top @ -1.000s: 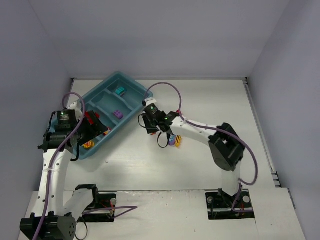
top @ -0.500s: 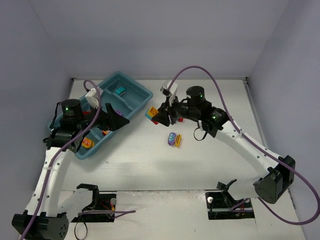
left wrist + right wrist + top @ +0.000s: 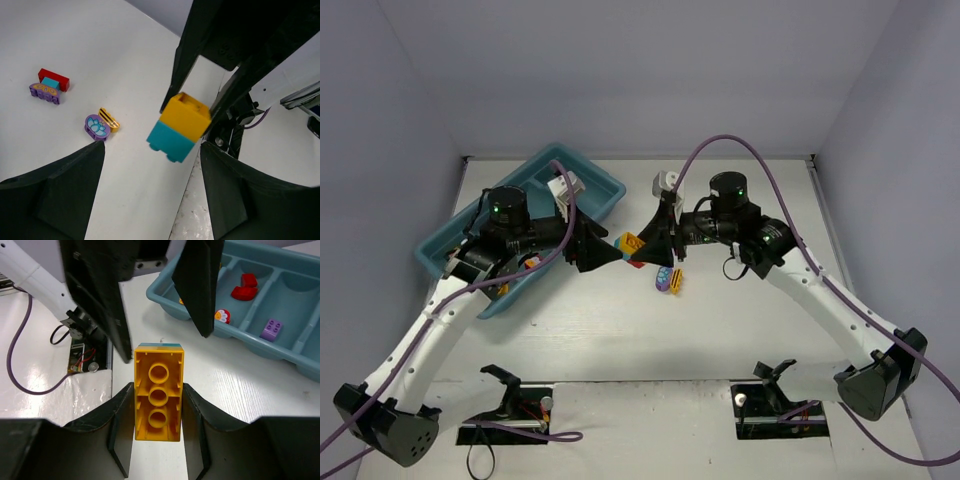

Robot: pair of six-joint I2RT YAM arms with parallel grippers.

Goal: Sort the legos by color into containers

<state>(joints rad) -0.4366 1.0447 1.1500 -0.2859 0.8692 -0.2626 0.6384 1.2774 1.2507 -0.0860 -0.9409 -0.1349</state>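
Note:
My right gripper (image 3: 158, 407) is shut on an orange-yellow brick (image 3: 158, 392) with a teal brick (image 3: 160, 345) stuck to its far side, and holds the pair above the table (image 3: 632, 243). My left gripper (image 3: 152, 165) is open and empty. Its fingers (image 3: 97, 295) face the held pair from the left, close to it but apart (image 3: 605, 250). The pair shows in the left wrist view (image 3: 179, 127). The teal-blue tray (image 3: 432, 245) lies behind the left arm. It holds red pieces (image 3: 244, 286), a purple brick (image 3: 272, 330) and a flower piece (image 3: 222, 316).
On the table lie a purple flower piece (image 3: 96, 126) beside a striped yellow piece (image 3: 109, 119), and a small cluster of red (image 3: 54, 79), teal and purple bricks. The first two show under the right gripper in the top view (image 3: 666, 279). Grey walls close in the table.
My left gripper has swung right from over the tray to face the right gripper. My right gripper, holding the yellow and teal pair, has shifted up and slightly to the right.

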